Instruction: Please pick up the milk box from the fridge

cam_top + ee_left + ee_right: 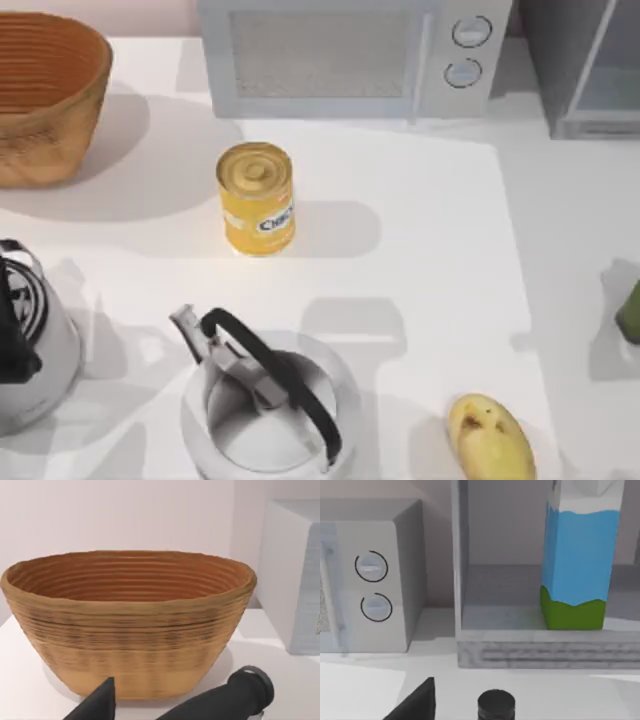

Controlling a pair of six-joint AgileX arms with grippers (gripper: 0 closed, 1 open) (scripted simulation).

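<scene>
The milk box (577, 560) is a tall carton with light-blue sides, a white top and a green base. It stands upright on the floor of the open fridge (545, 652), a grey cabinet with a light frame. A dark part of my right gripper (422, 702) shows low in the right wrist view, short of the fridge's front edge and well apart from the carton. In the top view the fridge (590, 70) sits at the back right corner. A dark part of my left gripper (102, 702) faces the wicker basket (130, 625).
A light-grey microwave (350, 55) with two knobs stands left of the fridge. A yellow can (257, 198), a white kettle (265, 405), a silver vessel (30, 345), a potato (490, 437), a green object (631, 310) and the basket (45, 95) share the table.
</scene>
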